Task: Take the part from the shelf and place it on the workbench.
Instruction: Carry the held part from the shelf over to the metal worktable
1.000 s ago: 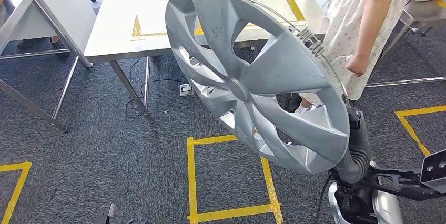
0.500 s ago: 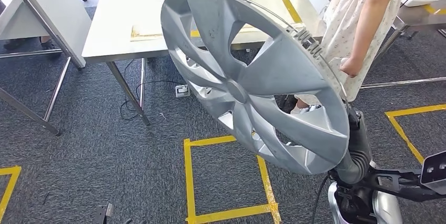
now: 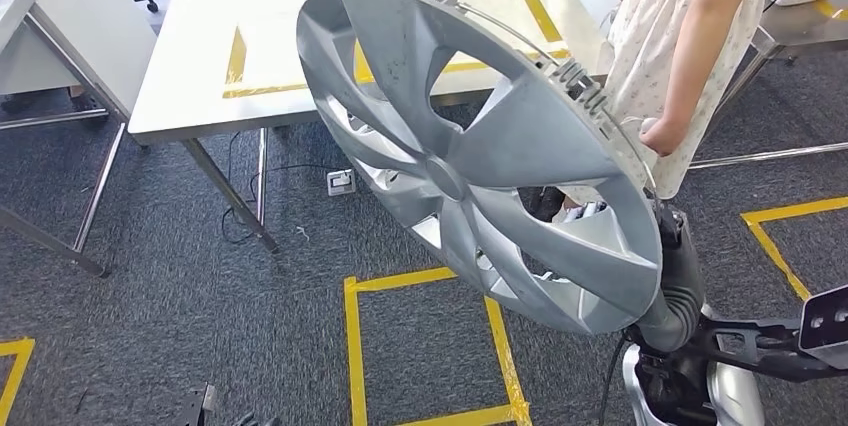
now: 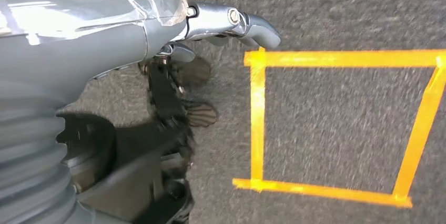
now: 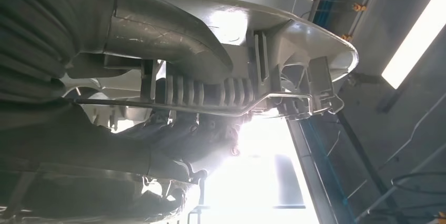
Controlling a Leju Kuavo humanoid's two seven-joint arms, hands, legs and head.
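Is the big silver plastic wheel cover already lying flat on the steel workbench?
No, the silver wheel cover is tilted in the air over grey carpet.

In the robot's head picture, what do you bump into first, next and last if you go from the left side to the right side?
Grey table's slanted leg → white workbench → big silver wheel cover → person in a pale dress → yellow tape corner on the carpet.

Right robot hand (image 5: 173, 82) raised, gripping, left robot hand (image 4: 210, 29) hanging low, fingers open
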